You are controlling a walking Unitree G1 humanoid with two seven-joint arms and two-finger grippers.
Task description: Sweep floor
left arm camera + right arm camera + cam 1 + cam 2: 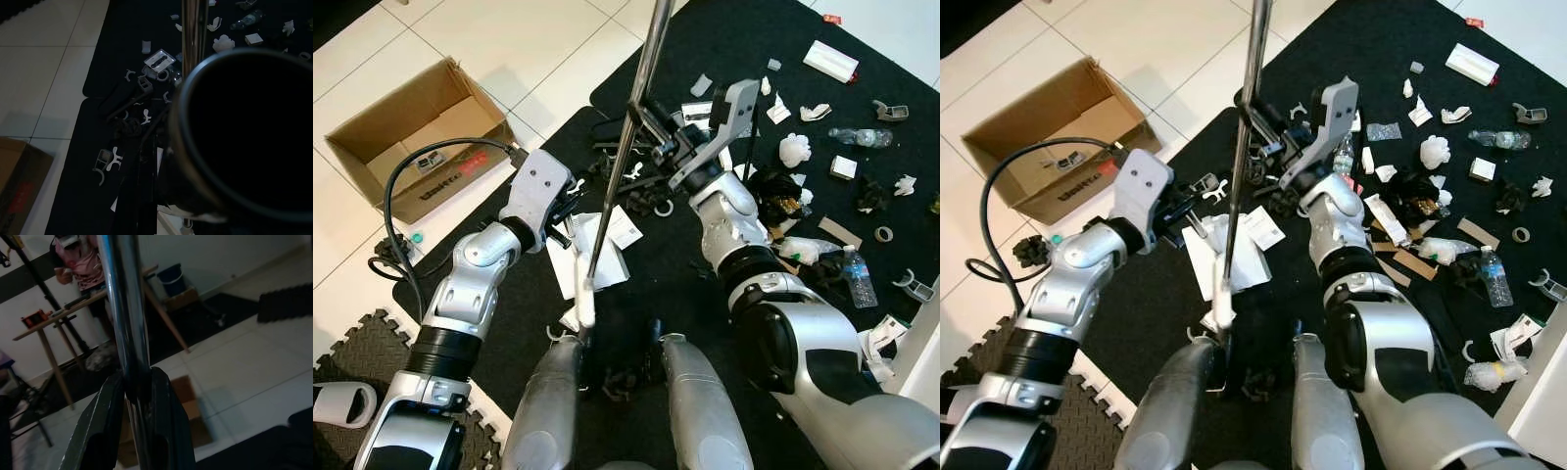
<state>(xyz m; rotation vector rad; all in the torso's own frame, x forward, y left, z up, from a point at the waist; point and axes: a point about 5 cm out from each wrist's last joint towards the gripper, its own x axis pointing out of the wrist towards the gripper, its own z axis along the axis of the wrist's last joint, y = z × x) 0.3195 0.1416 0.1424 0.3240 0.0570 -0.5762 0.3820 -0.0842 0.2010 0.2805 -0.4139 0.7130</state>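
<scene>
Broom handle (641,83) is clamped in the right gripper (641,122) up high. Left gripper (570,211) sits lower by the pole over the black mat (705,39), can't tell its fingers

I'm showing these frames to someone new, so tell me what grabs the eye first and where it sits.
A long metal broom pole runs up the middle of the head views, the right gripper shut on it high up and the left gripper beside its lower part. To the robot's right, white and brown litter dots the black mat. An open cardboard box sits on the white tiles to the left.
</scene>
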